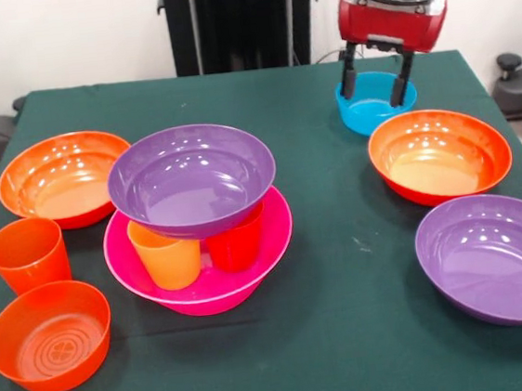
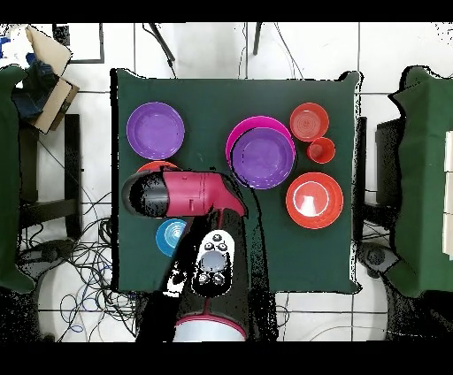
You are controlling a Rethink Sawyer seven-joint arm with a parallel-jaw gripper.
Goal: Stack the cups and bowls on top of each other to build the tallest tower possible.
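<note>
My gripper (image 1: pixel 378 88) is open, its two black fingers (image 1: pixel 348 76) spread over the small blue bowl (image 1: pixel 371 109) at the far right; I cannot tell whether they touch its rim. The tower stands mid-table: a big pink bowl (image 1: pixel 197 296) holds a yellow-orange cup (image 1: pixel 166 254) and a red cup (image 1: pixel 236 245), and a purple bowl (image 1: pixel 192 177) rests tilted on them. An orange cup (image 1: pixel 27 253) stands alone at the left. From overhead, the arm (image 2: pixel 177 195) and gripper hide the fingers and part of the blue bowl (image 2: pixel 168 237).
At the left are a wide orange bowl (image 1: pixel 63 177) and a small orange bowl (image 1: pixel 49 337). On the right sit another wide orange bowl (image 1: pixel 439 153) and a second purple bowl (image 1: pixel 493 257), close to the table's near right edge.
</note>
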